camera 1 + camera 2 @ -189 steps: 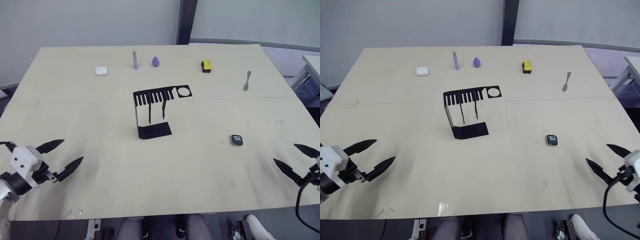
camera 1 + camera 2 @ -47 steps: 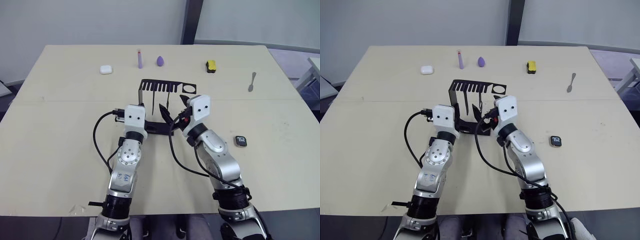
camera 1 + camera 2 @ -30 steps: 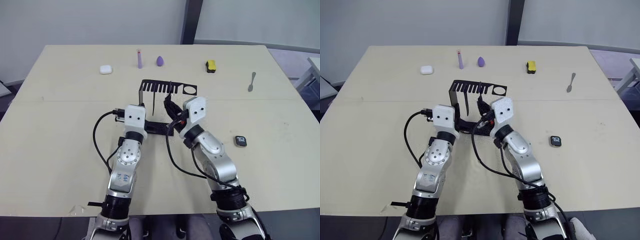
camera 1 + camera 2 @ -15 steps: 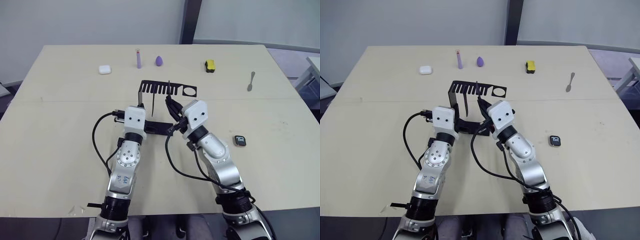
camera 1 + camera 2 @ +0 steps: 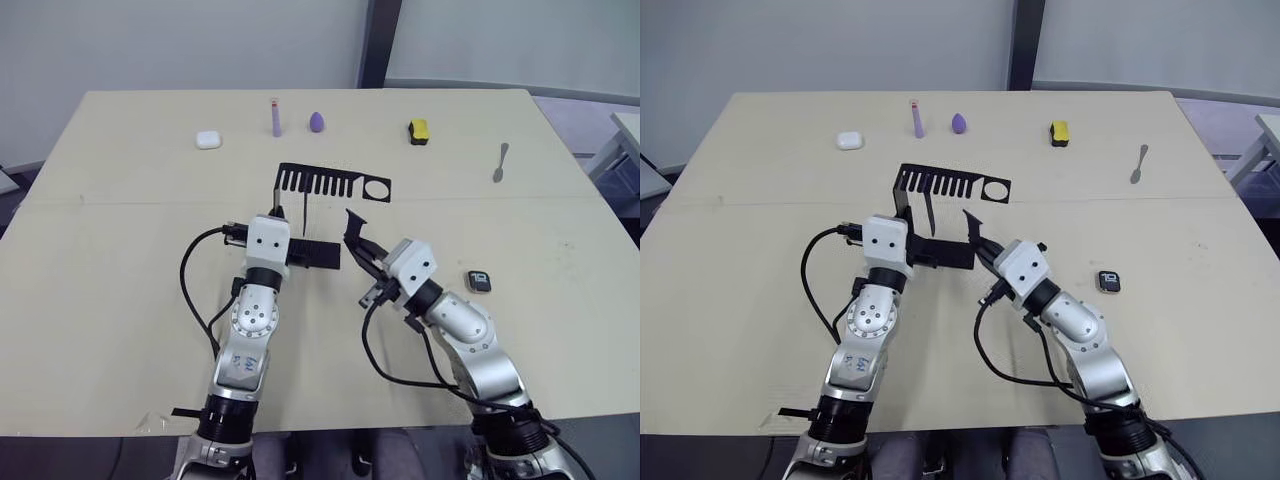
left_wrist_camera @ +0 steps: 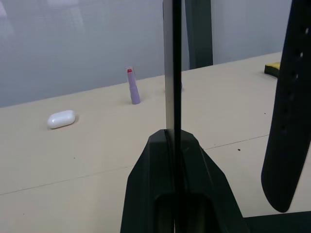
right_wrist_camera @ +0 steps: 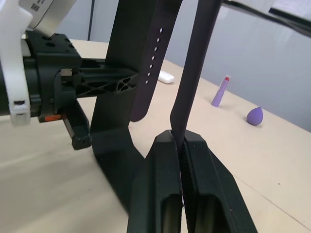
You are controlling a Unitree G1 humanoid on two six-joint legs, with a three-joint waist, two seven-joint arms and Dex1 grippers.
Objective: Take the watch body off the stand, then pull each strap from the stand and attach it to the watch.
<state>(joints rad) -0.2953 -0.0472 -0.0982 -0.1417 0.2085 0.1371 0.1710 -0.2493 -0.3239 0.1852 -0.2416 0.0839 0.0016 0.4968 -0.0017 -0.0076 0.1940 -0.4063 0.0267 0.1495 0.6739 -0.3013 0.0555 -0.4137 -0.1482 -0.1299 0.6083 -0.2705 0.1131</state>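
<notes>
Right gripper is closed on one strap, pinching its lower end between both fingers; that arm reaches in from the right, wrist just right of the stand. Left gripper is clamped on the stand's thin upright, forearm stretched straight forward over the table. Second strap hangs from the stand's top comb. Watch body lies flat on the table, well apart to the right of the stand and near the right forearm.
</notes>
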